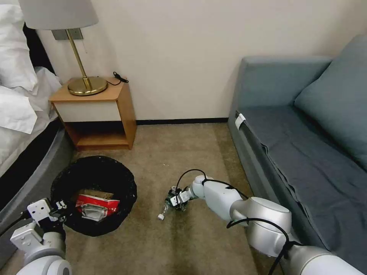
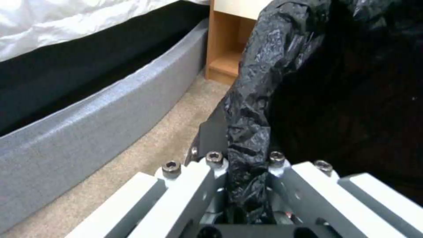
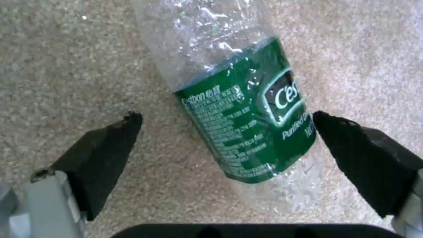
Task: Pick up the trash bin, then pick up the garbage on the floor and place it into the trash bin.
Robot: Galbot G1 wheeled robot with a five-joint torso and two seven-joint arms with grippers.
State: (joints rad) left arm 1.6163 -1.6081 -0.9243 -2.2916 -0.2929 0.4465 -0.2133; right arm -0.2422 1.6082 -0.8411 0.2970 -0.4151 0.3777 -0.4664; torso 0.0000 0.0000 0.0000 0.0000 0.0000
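Observation:
The trash bin, round with a black bag liner, stands on the carpet at my lower left. A red-and-white packet and a tan piece of the garbage lie inside it. My left gripper is shut on the bin's near rim; in the left wrist view the gripper pinches the black liner. A crushed clear bottle with a green label lies on the floor. My right gripper is low over it and open, its black fingers on either side of the bottle.
A wooden nightstand with a brass lamp stands against the wall behind the bin. The bed runs along my left and a blue-grey sofa along my right. Open carpet lies between them.

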